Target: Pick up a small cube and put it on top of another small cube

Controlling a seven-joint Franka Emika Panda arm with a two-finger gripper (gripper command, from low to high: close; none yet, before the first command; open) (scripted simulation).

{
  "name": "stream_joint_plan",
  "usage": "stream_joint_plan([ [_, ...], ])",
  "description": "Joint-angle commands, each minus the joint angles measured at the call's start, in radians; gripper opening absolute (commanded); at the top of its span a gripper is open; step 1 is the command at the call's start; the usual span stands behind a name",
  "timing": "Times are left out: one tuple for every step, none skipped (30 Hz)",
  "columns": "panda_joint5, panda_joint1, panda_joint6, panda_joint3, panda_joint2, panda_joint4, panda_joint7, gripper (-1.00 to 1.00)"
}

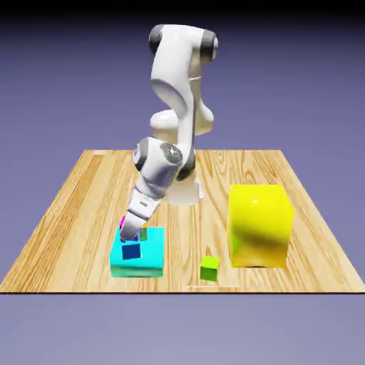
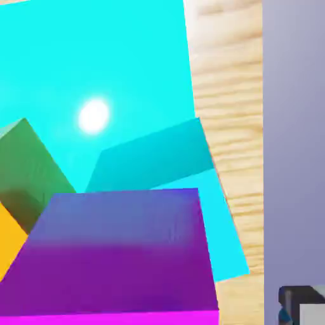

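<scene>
Your gripper (image 1: 132,232) hangs over the cyan block (image 1: 146,262), its jaws spread wide, with the magenta-purple cube (image 2: 120,254) large and close between them atop that block, a small blue cube (image 1: 131,251) beside it, and the lime-green cube (image 1: 209,268) well apart from the block.

The white arm (image 1: 175,107) leans down from the table's far edge toward its near-left part; its gripper (image 1: 131,235) points down, jaws parted.
</scene>
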Motion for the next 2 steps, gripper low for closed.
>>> stream_joint_plan([
  [-0.001, 0.008, -0.044, 0.003, -0.035, 0.007, -0.002, 1.0],
  [-0.002, 0.016, -0.072, 0.005, -0.057, 0.012, -0.003, 1.0],
])
